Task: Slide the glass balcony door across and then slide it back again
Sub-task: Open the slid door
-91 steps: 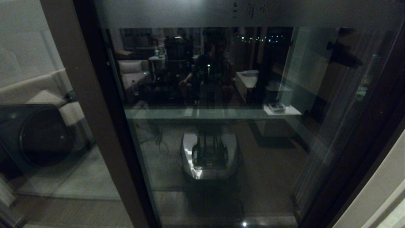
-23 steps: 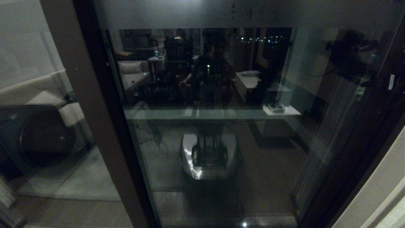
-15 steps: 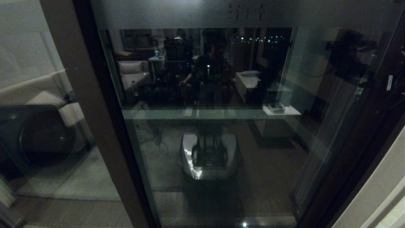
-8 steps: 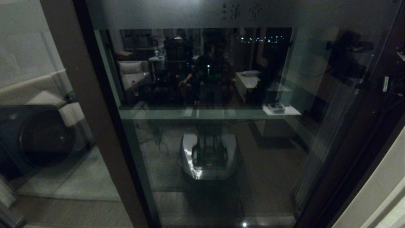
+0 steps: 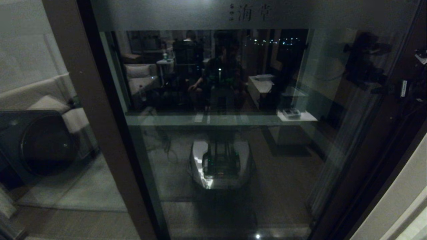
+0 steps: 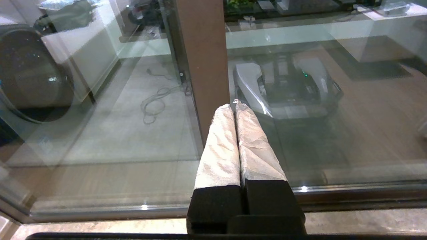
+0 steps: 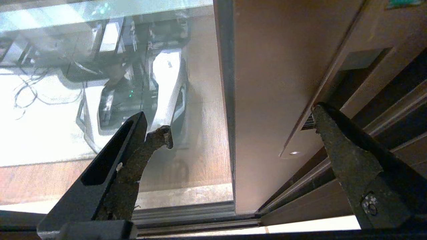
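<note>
**One sliding door, two grippers: right one straddling the door's edge**

One glass balcony door [image 5: 233, 150] fills the centre and right of the head view: a tall clear pane in a dark brown frame, with one frosted band [image 5: 206, 15] bearing dark characters along the top edge. One brown post [image 5: 96, 126] runs down the left of the frame, with one fixed glass panel [image 5: 36, 100] beyond it at far left.

The right gripper [image 7: 242, 126] stands wide open in the right wrist view, one finger [image 7: 133, 156] before the glass, the other at the recessed channel on the brown stile [image 7: 267, 100]; it grasps nothing.

The left gripper [image 6: 235, 106], fingers pressed together and empty, points toward the brown post near the lower centre of its view.
</note>
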Tool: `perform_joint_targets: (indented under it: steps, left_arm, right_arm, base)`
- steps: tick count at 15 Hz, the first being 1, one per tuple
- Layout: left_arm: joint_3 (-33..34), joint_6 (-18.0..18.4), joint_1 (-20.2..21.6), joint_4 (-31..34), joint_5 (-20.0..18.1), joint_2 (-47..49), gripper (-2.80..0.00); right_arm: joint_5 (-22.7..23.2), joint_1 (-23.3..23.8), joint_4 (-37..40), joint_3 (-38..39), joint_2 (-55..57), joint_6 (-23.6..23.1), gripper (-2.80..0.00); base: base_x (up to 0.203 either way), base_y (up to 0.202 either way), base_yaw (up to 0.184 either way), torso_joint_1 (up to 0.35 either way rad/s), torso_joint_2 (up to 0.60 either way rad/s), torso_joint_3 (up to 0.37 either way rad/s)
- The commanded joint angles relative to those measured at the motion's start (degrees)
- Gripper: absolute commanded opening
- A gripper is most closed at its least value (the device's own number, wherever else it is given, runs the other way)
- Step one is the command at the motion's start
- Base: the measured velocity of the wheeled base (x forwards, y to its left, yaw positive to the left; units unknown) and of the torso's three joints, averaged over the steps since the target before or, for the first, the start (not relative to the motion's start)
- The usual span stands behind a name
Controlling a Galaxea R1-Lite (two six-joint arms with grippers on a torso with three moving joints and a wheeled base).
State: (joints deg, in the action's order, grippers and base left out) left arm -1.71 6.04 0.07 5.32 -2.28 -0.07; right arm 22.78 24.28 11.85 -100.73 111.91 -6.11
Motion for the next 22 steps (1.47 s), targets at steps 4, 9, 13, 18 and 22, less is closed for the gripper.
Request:
perform_joint_targets:
  steps: [4,9,13,18,22]
  left_arm:
    - [0.03,0.03,0.01,0.05,-0.01,-0.01,-2.8]
    - [0.01,0.03,0.01,0.1,-0.01,-0.01,-2.8]
    - [-0.05,0.03,0.01,0.05,-0.09,-0.01,-2.8]
    - [-0.01,0.03,0.01,0.05,-0.01,-0.01,-2.8]
    - [-0.05,0.03,0.01,0.05,-0.01,-0.01,-2.8]
  right_arm:
    - [0.24,-1.26,0.1,0.89,-0.55,-0.04,0.0]
    - [0.24,-2.48,0.1,2.11,-1.34,-0.13,0.0]
    - [0.24,-2.84,0.1,2.21,-1.34,-0.13,0.0]
    - [0.24,-4.24,-0.37,4.45,-2.49,-0.13,0.0]
    - [0.24,-4.68,-0.51,4.84,-2.66,-0.04,0.0]
  base:
    - [0.0,0.0,0.0,0.0,0.0,0.0]
    - [0.0,0.0,0.0,0.0,0.0,0.0]
    - [0.0,0.0,0.0,0.0,0.0,0.0]
    - [0.0,0.0,0.0,0.0,0.0,0.0]
    - [0.0,0.0,0.0,0.0,0.0,0.0]
